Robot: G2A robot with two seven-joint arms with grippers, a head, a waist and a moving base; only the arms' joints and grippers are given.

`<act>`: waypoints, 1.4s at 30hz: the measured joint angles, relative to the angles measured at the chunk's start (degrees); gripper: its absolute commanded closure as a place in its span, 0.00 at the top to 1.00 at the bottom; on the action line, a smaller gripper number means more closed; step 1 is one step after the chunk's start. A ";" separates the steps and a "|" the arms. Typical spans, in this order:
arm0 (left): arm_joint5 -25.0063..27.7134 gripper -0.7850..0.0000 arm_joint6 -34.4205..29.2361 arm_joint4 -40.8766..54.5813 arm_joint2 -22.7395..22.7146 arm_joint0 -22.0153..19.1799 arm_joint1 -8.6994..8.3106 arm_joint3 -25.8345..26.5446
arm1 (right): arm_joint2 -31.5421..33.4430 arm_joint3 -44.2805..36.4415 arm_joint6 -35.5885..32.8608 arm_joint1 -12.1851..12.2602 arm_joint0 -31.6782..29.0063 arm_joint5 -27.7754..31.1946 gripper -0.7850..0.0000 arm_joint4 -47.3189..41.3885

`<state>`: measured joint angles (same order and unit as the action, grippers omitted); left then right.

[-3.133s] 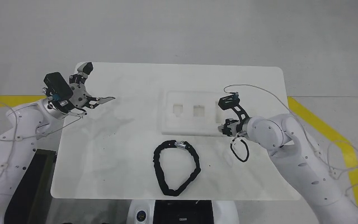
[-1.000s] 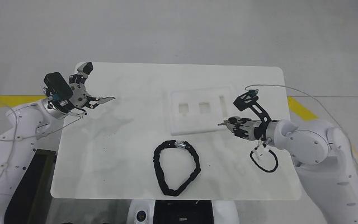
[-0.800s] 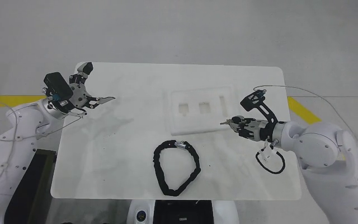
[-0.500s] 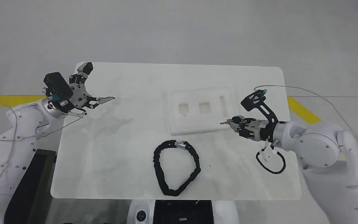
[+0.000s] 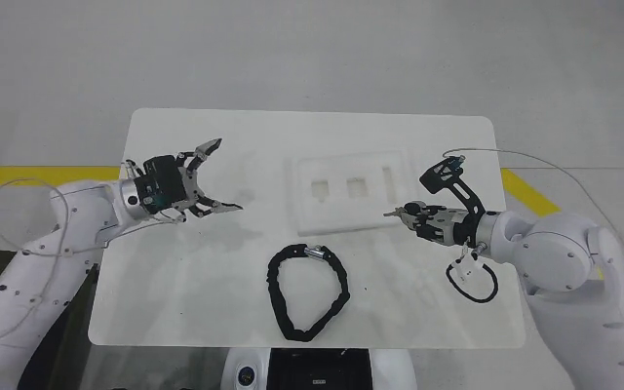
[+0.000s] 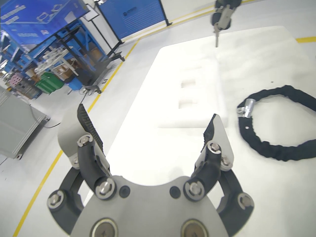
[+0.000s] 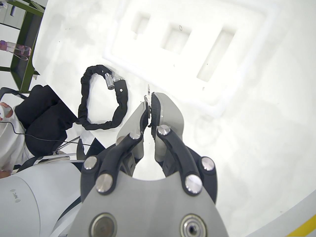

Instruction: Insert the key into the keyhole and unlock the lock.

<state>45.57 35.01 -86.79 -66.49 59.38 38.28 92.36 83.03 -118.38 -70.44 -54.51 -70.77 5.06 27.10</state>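
Note:
A black fabric-covered chain lock point(image 5: 292, 312) lies in a loop near the table's front middle, its silver lock cylinder point(image 5: 317, 253) at the top of the loop. My right gripper point(image 5: 405, 212) hovers beside the foam tray's right end, shut on a small metal key point(image 7: 148, 91) whose tip points toward the lock point(image 7: 84, 94). My left gripper point(image 5: 223, 175) is open with nothing in it, over the table's left part, facing the foam tray, with the lock point(image 6: 279, 152) off to its right. The left wrist view also shows the key point(image 6: 216, 36) hanging from the right gripper point(image 6: 222, 23).
A white foam tray point(image 5: 351, 161) with three shallow recesses sits at the table's middle back, between the two arms and just behind the lock. It also appears in the wrist views point(image 6: 192, 57) point(image 7: 246, 1). Bare table point(image 5: 195, 292) lies around the chain.
My left arm has swung in from the table's far left edge toward the middle, gripper still open. Earlier, the right gripper drew back from the tray with the key; lately it has held still.

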 measured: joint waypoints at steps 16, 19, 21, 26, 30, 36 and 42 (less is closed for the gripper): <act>6.16 1.00 3.10 -15.58 19.95 -10.00 5.72 -0.69 | 0.00 0.00 0.00 0.00 0.00 0.00 0.00 0.00; 7.73 1.00 3.03 -16.63 22.71 -11.73 6.80 -2.28 | 0.00 0.00 0.00 0.00 0.00 0.00 0.00 0.00; 8.12 1.00 2.89 -16.68 24.15 -12.69 7.52 -3.51 | 0.00 0.00 0.00 0.00 0.00 0.00 0.00 0.00; 7.16 1.00 3.17 -15.66 25.34 -13.46 8.38 -5.36 | 0.00 0.00 0.00 0.00 0.00 0.00 0.00 0.00; 7.19 1.00 3.16 -15.70 25.31 -13.43 8.35 -5.30 | 0.00 0.00 0.00 0.00 0.00 0.00 0.00 0.00; 7.19 1.00 3.16 -15.70 25.31 -13.43 8.35 -5.30 | 0.00 0.00 0.00 0.00 0.00 0.00 0.00 0.00; 7.19 1.00 3.16 -15.70 25.31 -13.43 8.35 -5.30 | 0.00 0.00 0.00 0.00 0.00 0.00 0.00 0.00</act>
<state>52.76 38.17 -102.49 -41.19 45.95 46.63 87.06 83.03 -118.38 -70.44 -54.51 -70.77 5.06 27.10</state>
